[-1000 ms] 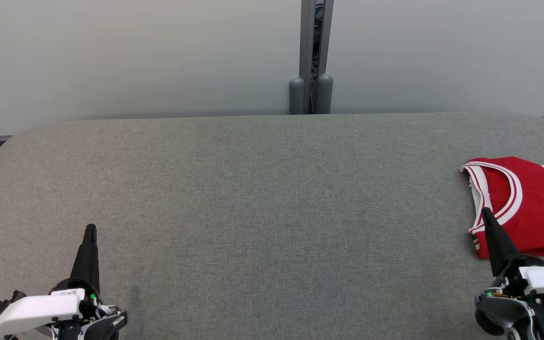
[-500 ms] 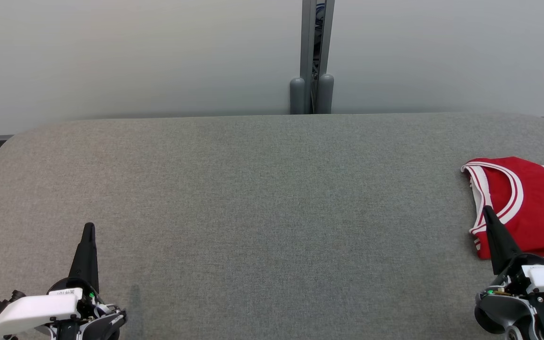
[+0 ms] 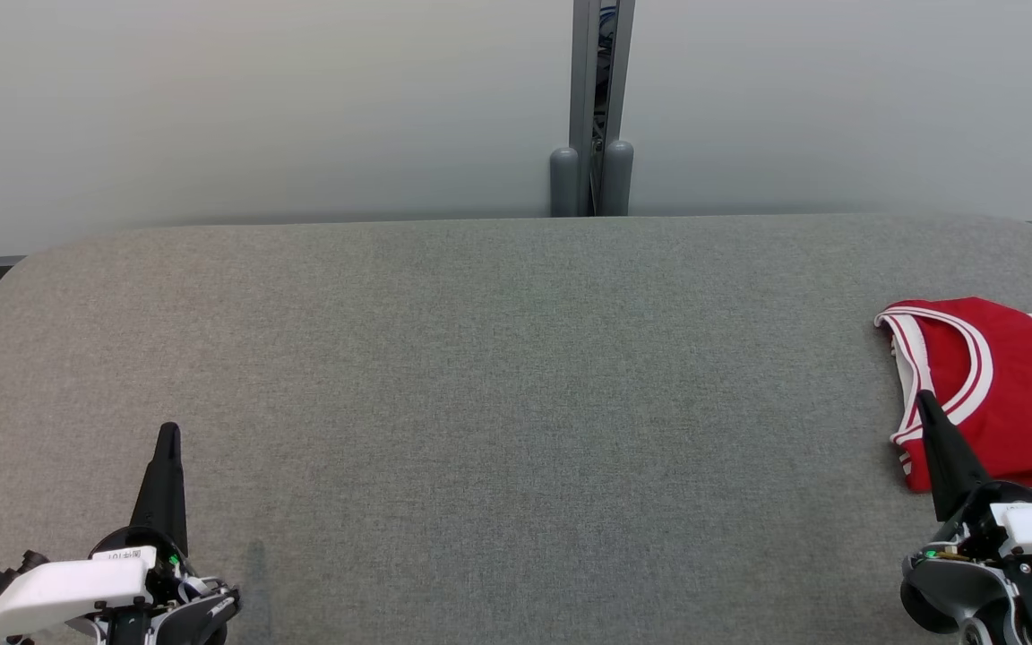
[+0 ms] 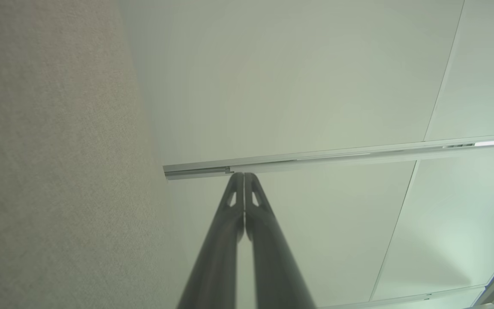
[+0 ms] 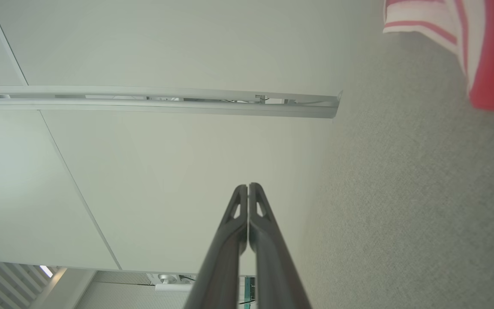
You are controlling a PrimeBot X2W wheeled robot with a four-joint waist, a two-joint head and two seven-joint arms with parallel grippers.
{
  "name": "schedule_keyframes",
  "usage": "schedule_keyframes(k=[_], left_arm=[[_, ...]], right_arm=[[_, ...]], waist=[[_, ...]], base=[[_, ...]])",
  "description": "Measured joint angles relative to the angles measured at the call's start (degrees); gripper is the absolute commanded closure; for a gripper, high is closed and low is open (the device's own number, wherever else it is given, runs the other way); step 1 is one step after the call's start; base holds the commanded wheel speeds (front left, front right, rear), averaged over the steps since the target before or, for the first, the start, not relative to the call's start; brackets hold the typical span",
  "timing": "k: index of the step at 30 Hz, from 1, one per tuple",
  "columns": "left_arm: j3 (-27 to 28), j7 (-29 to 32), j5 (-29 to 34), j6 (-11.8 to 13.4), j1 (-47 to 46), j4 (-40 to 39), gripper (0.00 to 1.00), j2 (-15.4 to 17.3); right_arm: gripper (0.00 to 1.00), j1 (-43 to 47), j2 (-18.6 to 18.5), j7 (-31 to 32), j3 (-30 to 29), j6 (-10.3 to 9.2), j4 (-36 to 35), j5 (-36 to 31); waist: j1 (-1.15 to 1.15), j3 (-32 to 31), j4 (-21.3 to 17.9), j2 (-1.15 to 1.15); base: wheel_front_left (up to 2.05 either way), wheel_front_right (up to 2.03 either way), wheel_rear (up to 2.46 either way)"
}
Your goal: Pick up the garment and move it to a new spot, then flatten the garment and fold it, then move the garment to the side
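The garment (image 3: 1009, 385), a red sleeveless jersey with white trim, lies folded at the table's right edge and runs out of the head view. A corner of the garment (image 5: 487, 51) appears at the upper right of the right wrist view. My right gripper (image 3: 924, 400) is shut and empty at the lower right, its tip overlapping the jersey's near-left part in the head view; contact cannot be told. Its closed fingers (image 5: 248, 187) point toward the wall. My left gripper (image 3: 169, 432) is shut and empty at the lower left, far from the jersey, fingers (image 4: 243, 175) pressed together.
The grey felt-covered table (image 3: 498, 376) spreads wide between the two grippers. A pale partition wall (image 3: 256, 107) stands behind it, with a grey metal post (image 3: 589, 170) at the middle of the far edge.
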Motion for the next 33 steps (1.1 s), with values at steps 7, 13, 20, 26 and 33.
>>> schedule_keyframes(k=[7,13,20,26,33], left_arm=[[0.02,0.01,0.00,0.00,0.00,0.00,1.00,-0.02],[0.04,0.07,0.00,0.00,0.00,0.00,1.00,-0.03],[0.05,0.07,0.00,0.00,0.00,0.00,1.00,-0.05],[0.07,0.07,0.00,0.00,0.00,0.00,1.00,-0.07],[0.09,0.08,0.00,0.00,0.00,0.00,1.00,-0.08]], right_arm=[[1.00,0.00,0.02,0.12,-0.04,0.00,0.00,-0.02],[1.00,0.00,0.03,0.13,-0.07,0.00,0.00,-0.02],[1.00,0.00,0.04,0.14,-0.10,0.00,0.00,-0.03],[1.00,0.00,0.07,0.14,-0.13,0.00,0.00,-0.03],[1.00,0.00,0.08,0.22,-0.15,0.00,0.00,-0.04]], waist=[[0.00,0.00,0.00,0.00],[0.00,0.00,0.00,0.00],[0.00,0.00,0.00,0.00],[0.00,0.00,0.00,0.00],[0.00,0.00,0.00,0.00]], base=[[0.00,0.00,0.00],[0.00,0.00,0.00],[0.00,0.00,0.00],[0.00,0.00,0.00],[0.00,0.00,0.00]])
